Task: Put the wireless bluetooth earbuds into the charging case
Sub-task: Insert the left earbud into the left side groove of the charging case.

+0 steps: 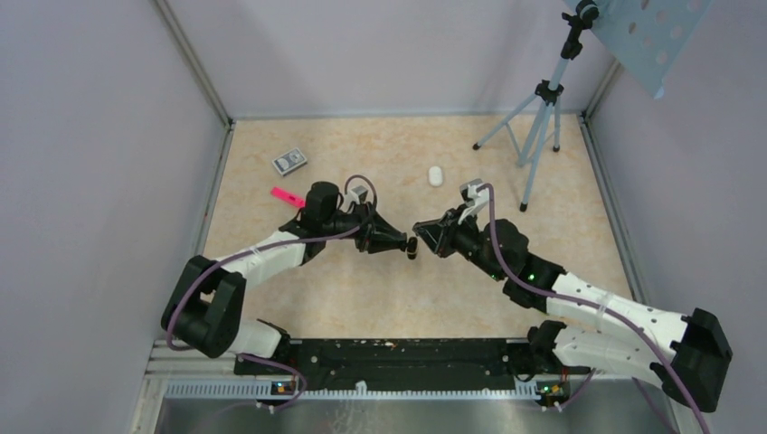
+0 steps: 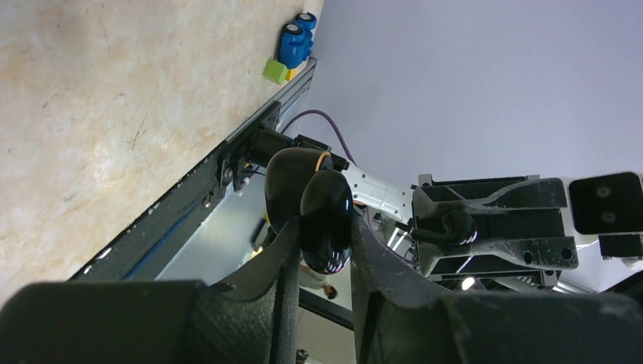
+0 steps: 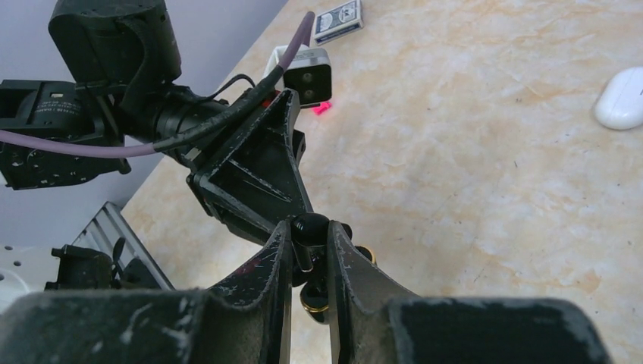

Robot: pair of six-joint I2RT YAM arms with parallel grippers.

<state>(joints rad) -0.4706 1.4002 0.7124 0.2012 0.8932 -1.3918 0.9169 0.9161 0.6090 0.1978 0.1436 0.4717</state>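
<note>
From the top camera, the spot where the two grippers come close over the middle of the table (image 1: 298, 298) shows a small dark object with a gold rim at the left gripper's fingertips. In the right wrist view, the black earbud (image 3: 311, 226) merges with the dark parts behind it; gold-rimmed pieces below the fingers are half covered. No other earbuds can be made out. In the left wrist view, a blue and green stack of toy blocks (image 2: 292, 45) sits at the table's edge, blurred and small.

Both arms reach inward from their bases, forearms low and nearly level, wrists turned so the fingertips face each other. The left gripper (image 1: 401, 242) is clamped on the glossy black charging case (image 2: 303, 182), holding it off the table. The right gripper (image 3: 309, 250) pinches the small black earbud a little away from that case.

A white oval object (image 1: 435, 175), a deck of playing cards (image 1: 289, 161) and a pink strip (image 1: 288, 196) lie farther back, well apart.
</note>
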